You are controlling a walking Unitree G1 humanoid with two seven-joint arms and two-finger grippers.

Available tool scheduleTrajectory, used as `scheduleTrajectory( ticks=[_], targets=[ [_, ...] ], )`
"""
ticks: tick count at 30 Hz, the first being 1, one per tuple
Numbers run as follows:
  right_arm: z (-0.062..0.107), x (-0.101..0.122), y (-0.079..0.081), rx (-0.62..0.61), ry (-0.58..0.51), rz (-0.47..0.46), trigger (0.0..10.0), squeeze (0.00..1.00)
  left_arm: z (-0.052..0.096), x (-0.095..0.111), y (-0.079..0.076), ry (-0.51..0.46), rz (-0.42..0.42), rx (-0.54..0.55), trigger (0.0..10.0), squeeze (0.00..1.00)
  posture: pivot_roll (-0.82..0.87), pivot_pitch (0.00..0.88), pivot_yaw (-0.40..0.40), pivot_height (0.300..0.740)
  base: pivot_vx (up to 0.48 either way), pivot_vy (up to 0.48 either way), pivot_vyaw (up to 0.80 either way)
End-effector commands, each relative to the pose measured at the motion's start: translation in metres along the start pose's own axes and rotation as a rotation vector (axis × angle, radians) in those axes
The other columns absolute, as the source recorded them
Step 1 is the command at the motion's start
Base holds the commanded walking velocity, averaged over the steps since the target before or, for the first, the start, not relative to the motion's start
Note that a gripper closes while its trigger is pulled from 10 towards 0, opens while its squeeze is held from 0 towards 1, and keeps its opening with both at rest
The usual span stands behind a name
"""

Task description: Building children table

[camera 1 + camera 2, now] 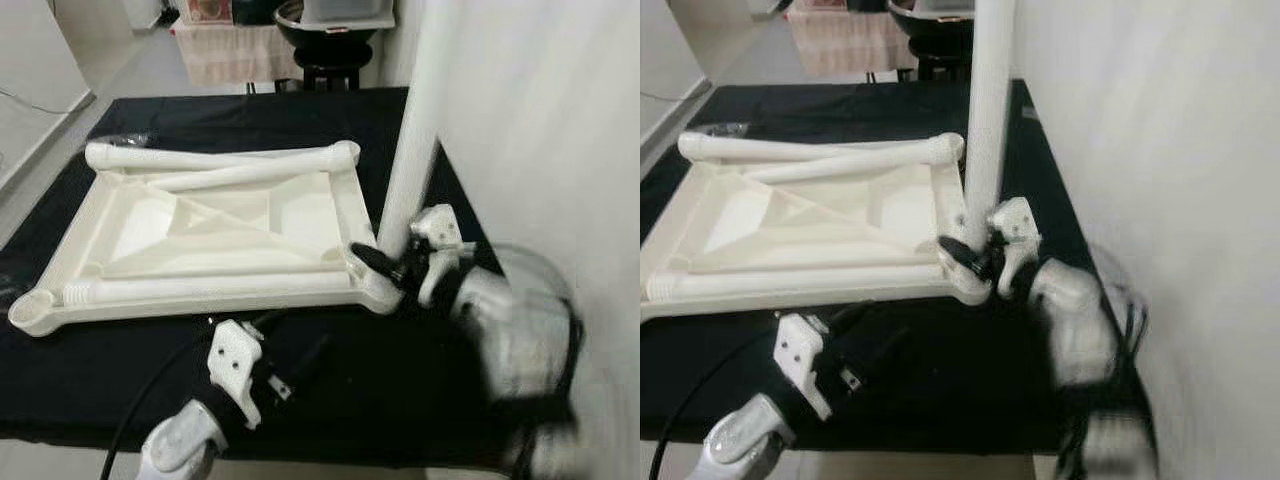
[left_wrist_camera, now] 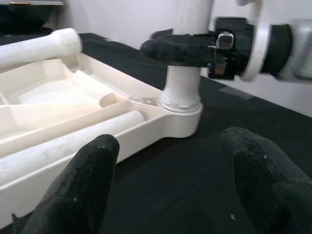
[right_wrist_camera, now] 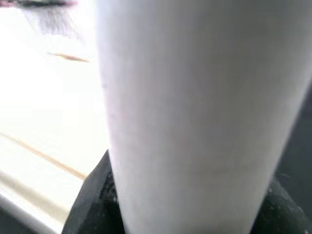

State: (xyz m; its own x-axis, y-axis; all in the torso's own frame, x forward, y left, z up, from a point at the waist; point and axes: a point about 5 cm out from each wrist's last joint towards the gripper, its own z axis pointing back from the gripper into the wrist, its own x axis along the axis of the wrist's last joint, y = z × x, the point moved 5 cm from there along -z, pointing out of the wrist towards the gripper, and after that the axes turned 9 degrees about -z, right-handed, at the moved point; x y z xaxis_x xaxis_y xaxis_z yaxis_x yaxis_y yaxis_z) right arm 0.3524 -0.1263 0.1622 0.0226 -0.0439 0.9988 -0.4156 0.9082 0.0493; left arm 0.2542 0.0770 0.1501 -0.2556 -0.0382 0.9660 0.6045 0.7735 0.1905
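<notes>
White plastic makes up the whole job: the tabletop (image 1: 215, 235) lies upside down on a black cloth (image 1: 400, 390), and three loose legs (image 1: 210, 155) rest inside its underside. A fourth leg (image 1: 410, 150) stands upright in the socket at the tabletop's near right corner, just beside the cloth's right edge.

The right gripper (image 1: 385, 262) is clamped around this standing leg low down, just above the socket. The right wrist view shows the leg pressed between the dark fingers. The left gripper (image 2: 170, 180) hovers over the cloth near the tabletop's front edge, its fingers (image 2: 80, 190) spread wide and holding nothing.

The step in hand looks to be seating the first leg. I judge the next move calls for turning or pressing the leg home while the tabletop is kept from sliding, a job the free gripper could take.

Whether the leg is fully seated cannot be told; its collar (image 2: 179, 100) meets the socket, but any thread is hidden inside. The leg's top is cut off by the frame. The right arm is blurred, and a pale wall (image 1: 540, 130) on the right stands beyond the cloth's right edge.
</notes>
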Motion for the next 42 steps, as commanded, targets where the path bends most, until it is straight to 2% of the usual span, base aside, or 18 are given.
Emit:
scheduleTrajectory(
  ticks=[1, 2, 5, 6, 8, 9, 10, 11, 13, 14, 19, 20, 22, 29, 30, 34, 35, 42],
  targets=[
    [0.026, -0.066, -0.004, -0.121, 0.276, -0.025, 0.0, 0.00, 0.005, -0.004, 0.004, 0.024, -0.001, 0.001, 10.0, 0.00, -0.02, 0.204, 0.023, 0.740, 0.000, 0.000, 0.00],
    [0.031, -0.063, 0.003, -0.128, 0.260, 0.030, 0.0, 0.00, 0.005, -0.005, 0.005, 0.027, -0.002, 0.001, 10.0, 0.00, -0.02, 0.204, 0.023, 0.740, 0.000, 0.000, 0.00],
    [0.020, -0.053, -0.001, -0.113, 0.221, 0.015, 0.0, 0.00, 0.003, -0.004, 0.009, 0.025, -0.002, 0.001, 10.0, 0.00, -0.04, 0.189, 0.044, 0.740, 0.000, 0.000, 0.00],
    [0.016, -0.053, -0.001, -0.091, 0.220, -0.004, 5.4, 0.00, 0.002, -0.004, 0.009, 0.023, -0.005, -0.011, 10.0, 0.00, -0.04, 0.188, 0.042, 0.740, 0.000, 0.000, 0.00],
    [0.014, -0.053, 0.000, -0.079, 0.219, -0.011, 5.4, 0.00, 0.001, -0.004, 0.009, 0.022, -0.006, -0.020, 10.0, 0.00, -0.04, 0.188, 0.042, 0.740, 0.000, 0.000, 0.00],
    [0.009, -0.049, 0.005, -0.039, 0.208, -0.013, 10.0, 0.35, 0.000, -0.004, 0.009, 0.021, -0.005, -0.025, 10.0, 0.00, -0.04, 0.181, 0.045, 0.740, 0.000, 0.000, 0.00],
    [0.009, -0.049, 0.005, -0.039, 0.208, -0.013, 10.0, 0.35, 0.000, -0.004, 0.009, 0.021, -0.005, -0.025, 10.0, 0.00, -0.04, 0.181, 0.045, 0.740, 0.000, 0.000, 0.00],
    [0.001, -0.041, 0.012, 0.051, 0.193, -0.023, 10.0, 1.00, -0.001, -0.004, 0.008, 0.017, -0.004, -0.024, 10.0, 0.00, -0.04, 0.174, 0.045, 0.740, 0.000, 0.000, 0.00],
    [-0.002, -0.034, 0.017, 0.089, 0.176, -0.033, 10.0, 1.00, -0.002, -0.004, 0.008, 0.015, -0.004, -0.022, 10.0, 0.00, -0.04, 0.174, 0.045, 0.740, 0.000, 0.000, 0.00],
    [-0.011, -0.010, 0.025, 0.200, 0.103, -0.045, 10.0, 1.00, -0.002, -0.004, 0.008, 0.013, -0.004, -0.019, 10.0, 0.00, -0.03, 0.173, 0.044, 0.740, 0.000, 0.000, 0.00],
    [-0.011, 0.005, 0.030, 0.263, 0.065, -0.054, 10.0, 1.00, -0.003, -0.004, 0.007, 0.013, -0.003, -0.018, 10.0, 0.00, -0.03, 0.171, 0.043, 0.740, 0.000, 0.000, 0.00],
    [-0.010, 0.013, 0.028, 0.326, 0.054, -0.040, 10.0, 0.00, -0.003, -0.005, 0.007, 0.013, -0.002, -0.019, 10.0, 0.00, -0.02, 0.166, 0.034, 0.740, 0.000, 0.000, 0.00],
    [-0.006, 0.024, 0.012, 0.517, 0.094, 0.037, 10.0, 0.00, -0.005, -0.006, 0.005, 0.014, 0.000, -0.024, 10.0, 0.00, -0.02, 0.162, 0.028, 0.740, 0.000, 0.000, 0.00],
    [-0.004, 0.019, 0.005, 0.671, 0.168, 0.021, 10.0, 0.00, -0.005, -0.007, 0.003, 0.015, -0.001, -0.025, 10.0, 0.00, -0.02, 0.155, 0.029, 0.740, 0.000, 0.000, 0.00],
    [-0.008, 0.015, 0.004, 0.697, 0.193, -0.002, 1.2, 0.00, -0.005, -0.007, 0.002, 0.017, -0.001, -0.026, 10.0, 0.00, -0.01, 0.156, 0.029, 0.740, 0.000, 0.000, 0.00],
    [-0.009, 0.015, 0.004, 0.704, 0.198, -0.009, 1.2, 0.00, -0.005, -0.007, 0.002, 0.018, -0.001, -0.026, 10.0, 0.00, -0.01, 0.156, 0.029, 0.740, 0.000, 0.000, 0.00],
    [-0.011, 0.016, 0.002, 0.699, 0.191, -0.020, 0.0, 0.00, -0.006, -0.006, 0.003, 0.017, -0.002, -0.026, 10.0, 0.00, -0.01, 0.157, 0.029, 0.740, 0.000, 0.000, 0.00],
    [-0.009, 0.019, -0.011, 0.686, 0.160, -0.045, 0.0, 0.00, -0.008, -0.005, 0.002, 0.014, 0.001, -0.030, 10.0, 0.00, -0.03, 0.160, 0.026, 0.740, 0.000, 0.000, 0.00]
  ],
)
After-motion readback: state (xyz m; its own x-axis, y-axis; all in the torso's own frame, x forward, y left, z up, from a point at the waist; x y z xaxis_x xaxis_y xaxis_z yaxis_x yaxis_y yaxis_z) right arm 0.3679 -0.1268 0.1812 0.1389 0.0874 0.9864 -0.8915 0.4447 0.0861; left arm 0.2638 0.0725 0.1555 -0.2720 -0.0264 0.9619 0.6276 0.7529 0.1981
